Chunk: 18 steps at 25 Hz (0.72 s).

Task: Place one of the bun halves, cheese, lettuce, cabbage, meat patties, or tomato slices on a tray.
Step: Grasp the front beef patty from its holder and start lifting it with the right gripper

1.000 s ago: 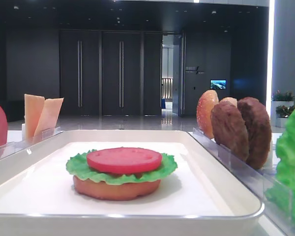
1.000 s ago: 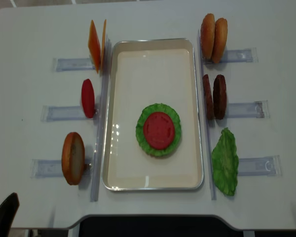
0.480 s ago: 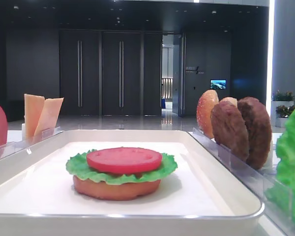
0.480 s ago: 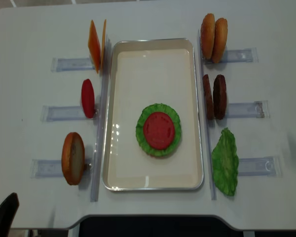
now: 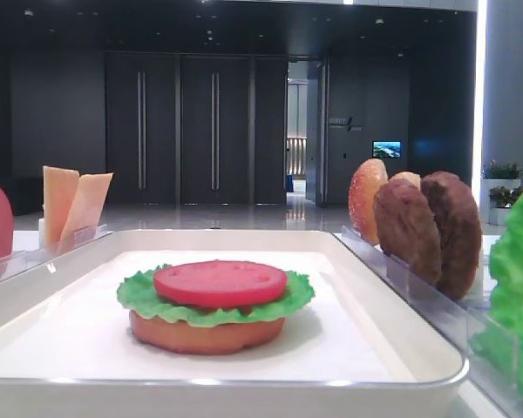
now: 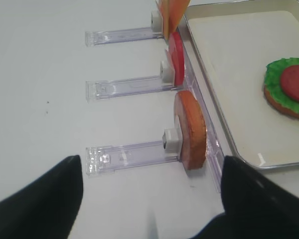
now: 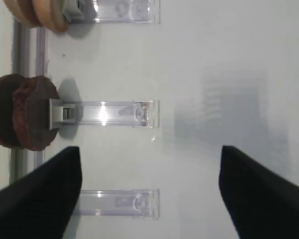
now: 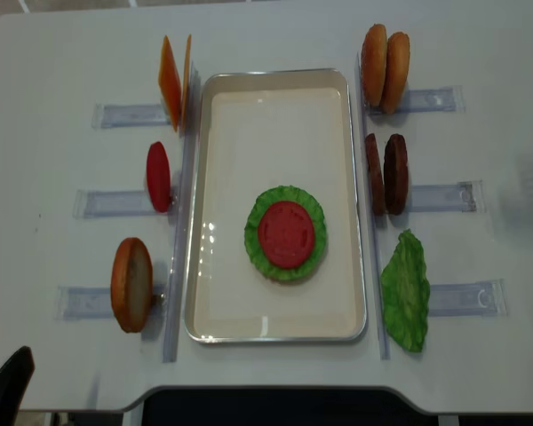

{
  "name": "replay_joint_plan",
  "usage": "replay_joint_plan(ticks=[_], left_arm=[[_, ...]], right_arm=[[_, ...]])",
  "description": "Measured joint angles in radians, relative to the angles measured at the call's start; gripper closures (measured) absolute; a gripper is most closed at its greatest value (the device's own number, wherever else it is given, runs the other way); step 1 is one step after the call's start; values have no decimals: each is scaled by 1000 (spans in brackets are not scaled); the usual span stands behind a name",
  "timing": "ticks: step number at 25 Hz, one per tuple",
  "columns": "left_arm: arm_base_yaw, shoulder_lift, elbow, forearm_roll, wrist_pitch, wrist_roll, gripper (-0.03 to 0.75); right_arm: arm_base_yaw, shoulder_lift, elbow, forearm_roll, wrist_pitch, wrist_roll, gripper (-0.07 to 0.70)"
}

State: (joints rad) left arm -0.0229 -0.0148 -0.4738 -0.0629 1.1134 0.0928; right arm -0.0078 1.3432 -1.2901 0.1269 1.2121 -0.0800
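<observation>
White table [image 8: 62,53], meat patties [image 7: 22,112] beyond wide-spread, empty right gripper [image 7: 149,199].

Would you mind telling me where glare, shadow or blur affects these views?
Overhead view: soft glare on the tray floor. Right wrist view: highlights on the clear rack, a blurred grey shadow on the table. Low front view: lettuce at right out of focus.

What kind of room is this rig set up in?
Probably a lobby or showroom, not a kitchen: tall dark doors, a wall screen, and potted plants behind the tray table.
</observation>
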Motion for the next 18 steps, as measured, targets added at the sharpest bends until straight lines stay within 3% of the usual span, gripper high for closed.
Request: replay_joint_plan(ticks=[4,8,18], left_arm=[[0,0,0,0,0,0,55],[0,0,0,0,0,0,55],[0,0,0,0,0,0,55]], right_arm=[[0,72,-40,0,5,9,92],[24,85,-74,-7,9,90,92],[328,146,-133,-41,10,315,92]])
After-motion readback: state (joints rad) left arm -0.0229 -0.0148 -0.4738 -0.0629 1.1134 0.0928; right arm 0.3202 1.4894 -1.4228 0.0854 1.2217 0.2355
